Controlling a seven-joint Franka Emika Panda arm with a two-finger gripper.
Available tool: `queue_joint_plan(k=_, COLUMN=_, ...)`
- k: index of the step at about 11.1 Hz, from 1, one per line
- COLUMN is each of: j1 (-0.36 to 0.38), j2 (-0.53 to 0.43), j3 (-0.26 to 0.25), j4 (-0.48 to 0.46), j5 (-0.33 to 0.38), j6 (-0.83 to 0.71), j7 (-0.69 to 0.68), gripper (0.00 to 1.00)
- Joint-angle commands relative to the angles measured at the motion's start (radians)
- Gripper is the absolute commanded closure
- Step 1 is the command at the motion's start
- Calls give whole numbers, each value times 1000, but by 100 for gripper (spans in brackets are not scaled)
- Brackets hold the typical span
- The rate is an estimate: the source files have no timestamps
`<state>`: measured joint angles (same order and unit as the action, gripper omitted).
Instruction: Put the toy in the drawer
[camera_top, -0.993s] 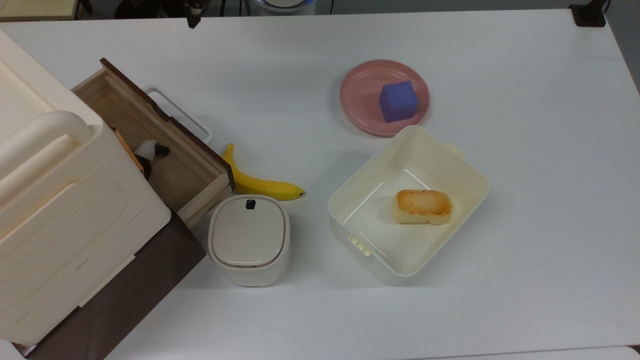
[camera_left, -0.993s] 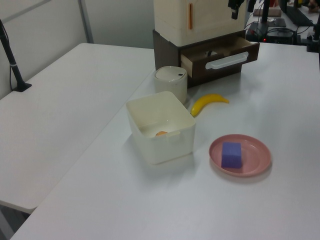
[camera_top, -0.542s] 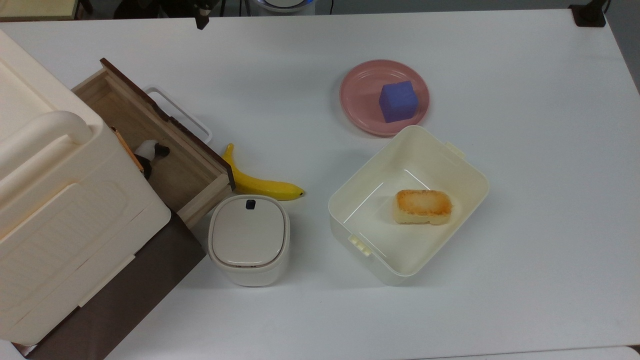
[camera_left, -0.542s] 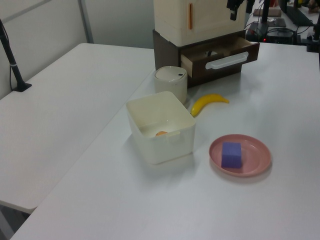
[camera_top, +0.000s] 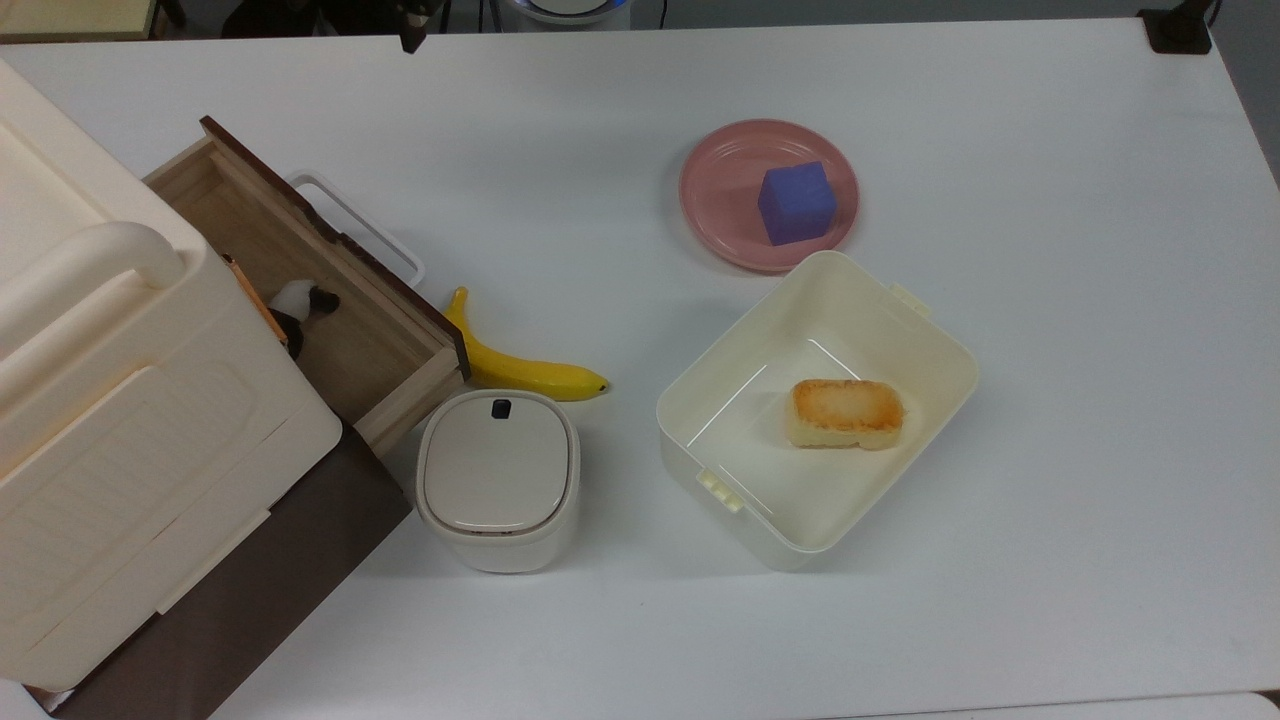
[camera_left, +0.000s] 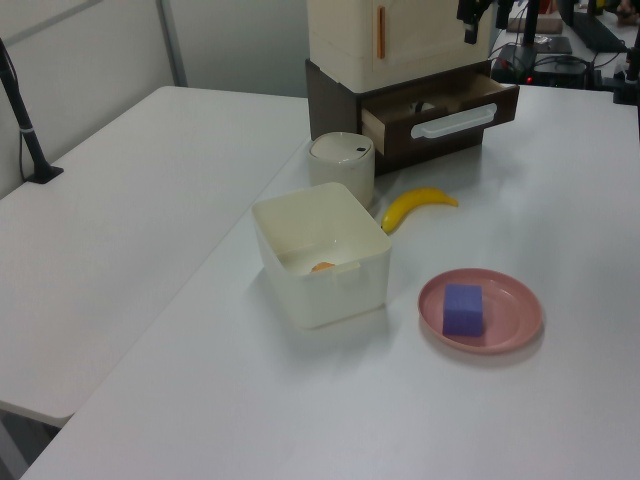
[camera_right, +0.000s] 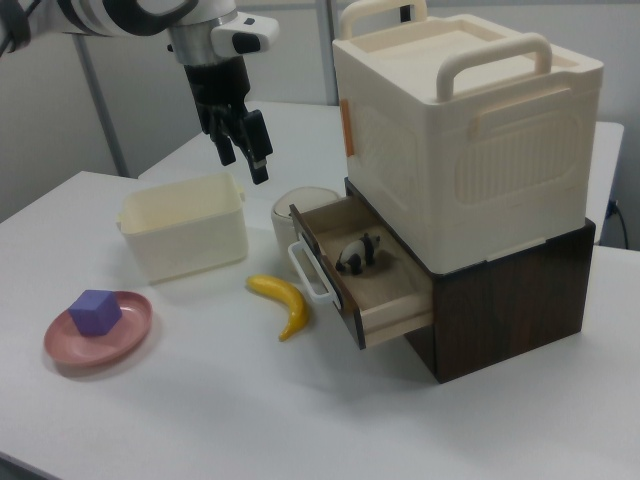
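1. Across the white desk (camera_top: 1050, 420) the things lie spread out, with the cream cabinet (camera_right: 470, 130) on its dark brown base as the largest, standing at the top view's left.
2. Out of that base juts the drawer (camera_right: 372, 285), pulled open, its light-wood floor showing behind the dark front panel and white loop handle.
3. Near the middle of the desk sits the cream plastic bin (camera_top: 815, 400), uncovered, with a toasted piece of bread (camera_top: 846, 413) on its bottom.
4. Just beyond the bin in the top view lies a pink plate (camera_top: 715, 190) bearing a blue-purple cube (camera_top: 796, 203).
5. Close to the drawer's near corner stands a small lidded cream container (camera_top: 497, 478), and beside it a yellow banana (camera_top: 510, 365) lies on the desk just in front of the drawer's panel.
6. Up in the air in the right view hangs the pincer (camera_right: 246, 153), its two black fingers parted and holding nothing.
7. Inside the open drawer stands the toy (camera_right: 358, 253), a small black-and-white panda; it is well apart from the pincer, lower and off to the right view's right of it.
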<state>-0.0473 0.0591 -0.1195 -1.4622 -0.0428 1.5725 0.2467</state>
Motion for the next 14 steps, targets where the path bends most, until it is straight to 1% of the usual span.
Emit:
queue_joint_plan(k=1, j1=6, j2=-19, j3=-3, j4=8, j5=18, j6=-42, j7=-21, gripper=0)
queue_joint_plan(k=4, j1=3, j2=-18, j3=-3, j4=6, j5=21, j6=-29, j7=-40, gripper=0)
queue_joint_plan(k=14, j1=10, j2=-9, j3=1, j4=3, j5=27, j6=-23, j7=-38, gripper=0)
